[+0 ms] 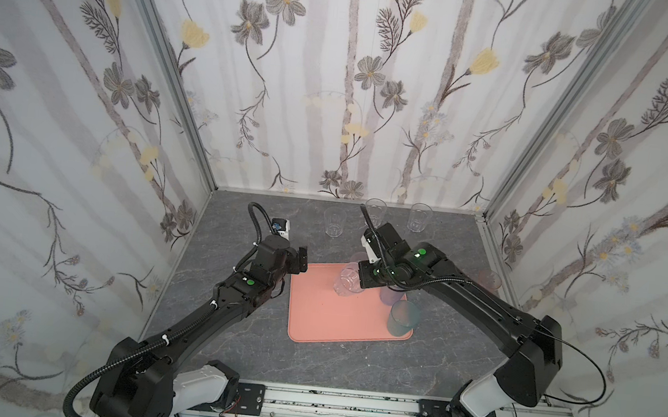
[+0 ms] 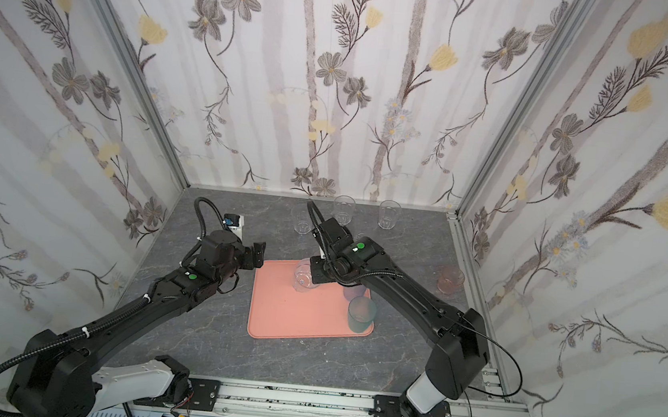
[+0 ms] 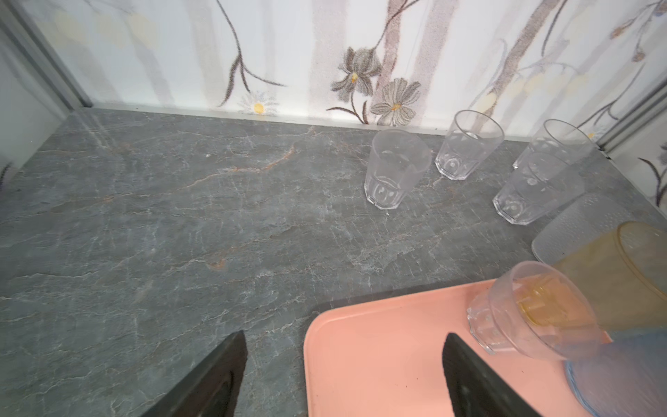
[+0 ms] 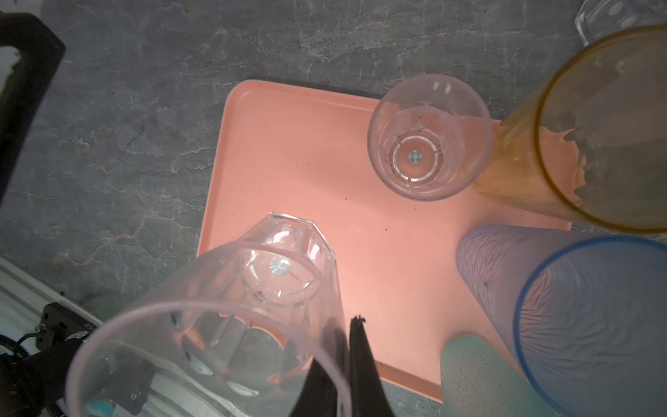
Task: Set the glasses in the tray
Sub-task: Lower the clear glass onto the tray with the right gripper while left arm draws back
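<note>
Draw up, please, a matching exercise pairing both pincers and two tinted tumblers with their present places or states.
Things:
1. left pincer
2. right pincer
3. teal tumbler
4. pink tumbler

States:
A. standing on the table, off the tray
B. open and empty
C. standing on the tray
D. shut on the rim of a clear tumbler

Pairs: 1-B, 2-D, 3-C, 4-A

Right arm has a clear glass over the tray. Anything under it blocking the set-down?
Nothing visible. The right gripper pinches the held clear tumbler by its rim, tilted, over bare tray. Another clear tumbler stands apart from it; the amber tumbler, blue-purple tumbler and teal tumbler stand farther off.
</note>
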